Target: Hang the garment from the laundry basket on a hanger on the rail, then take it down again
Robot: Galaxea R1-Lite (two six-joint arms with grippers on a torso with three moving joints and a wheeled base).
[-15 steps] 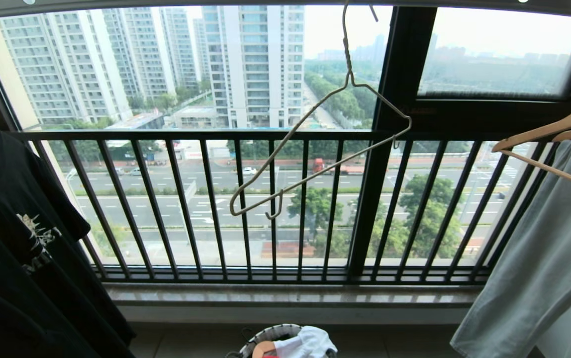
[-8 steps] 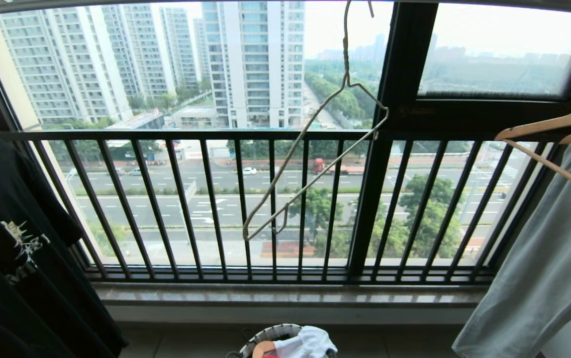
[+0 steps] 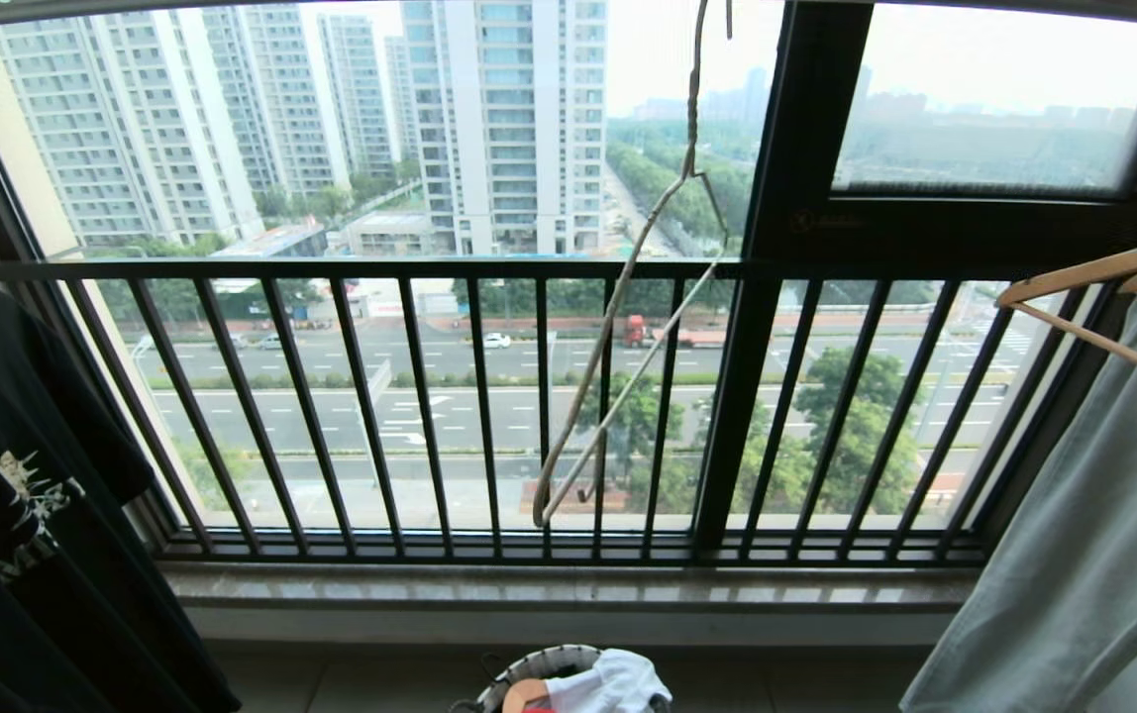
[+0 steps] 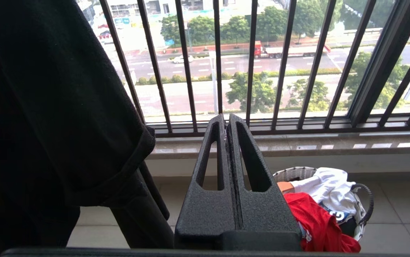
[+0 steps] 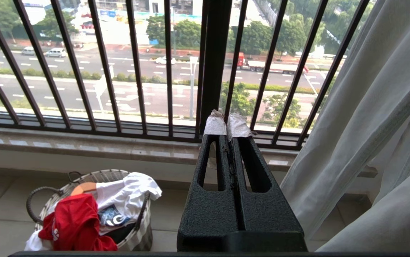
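Closest in, the left gripper [image 4: 226, 119] sat with its two black fingers pressed flat together, nothing between them, pointing at the window beside the hem of a black printed T-shirt [image 3: 24, 495]. The right gripper [image 5: 227, 125] matched it: white-taped tips touching, empty, aimed at the window bars next to a pale grey hanging garment [image 3: 1074, 535].

Down on the tiled floor, the small round laundry basket with patterned white rim and black loop handles [image 5: 33, 203] stood just before the window sill. And there was the garment, the red short-sleeved T-shirt [image 5: 76, 223], crumpled in the basket and spilling over its near edge, with a white cloth [image 5: 126, 192] bunched over it on the far side and a round tan piece [image 5: 83, 187] of something poking up between them.

Further up, the thin white wire hanger [image 3: 628, 327] hung by its slim hook from the top edge of the head view, bare, tilted steeply and seen almost edge-on, its low end down near the foot of the black barred window railing [image 3: 430, 396]. A thick light wooden hanger [image 3: 1093, 287] carried the grey garment at the right.

Beyond the glass lay a wide road and pale tower blocks [image 3: 499, 119].
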